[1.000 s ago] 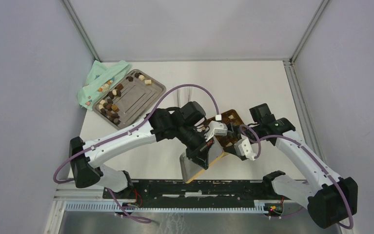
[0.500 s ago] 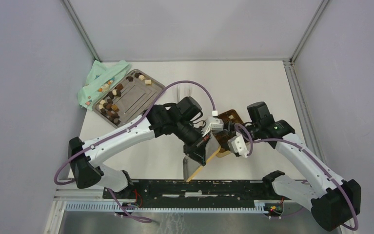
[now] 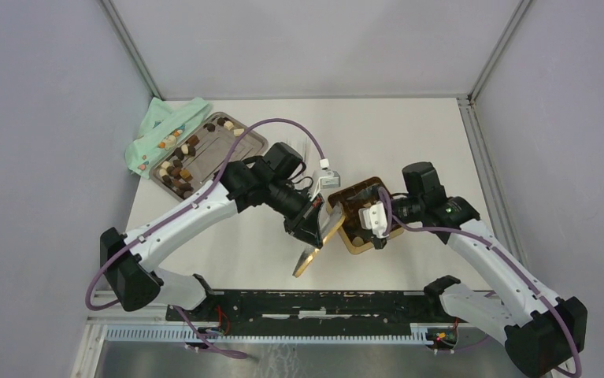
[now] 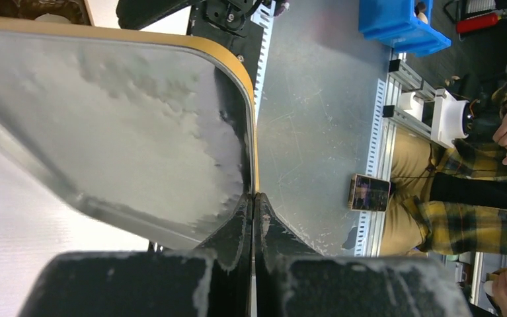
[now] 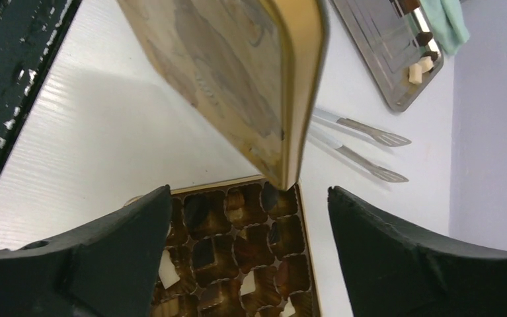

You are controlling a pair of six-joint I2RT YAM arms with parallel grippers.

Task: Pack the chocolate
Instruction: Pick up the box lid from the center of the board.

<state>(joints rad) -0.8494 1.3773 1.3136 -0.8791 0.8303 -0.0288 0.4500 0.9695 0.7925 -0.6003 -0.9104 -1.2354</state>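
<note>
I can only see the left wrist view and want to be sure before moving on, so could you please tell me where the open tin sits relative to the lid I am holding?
Observer: In the top view the gold tin lies flat just to the right of the lid, which the left end effector pinches by its rim and holds tilted on edge.
Operator: Thank you. Is anything in the tin?
Observer: Yes, the right wrist view shows brown and white chocolate pieces in its compartments; I cannot tell whether every one is filled.
Operator: And the other arm?
Observer: The right end effector hovers open above the tin, holding nothing.
</note>
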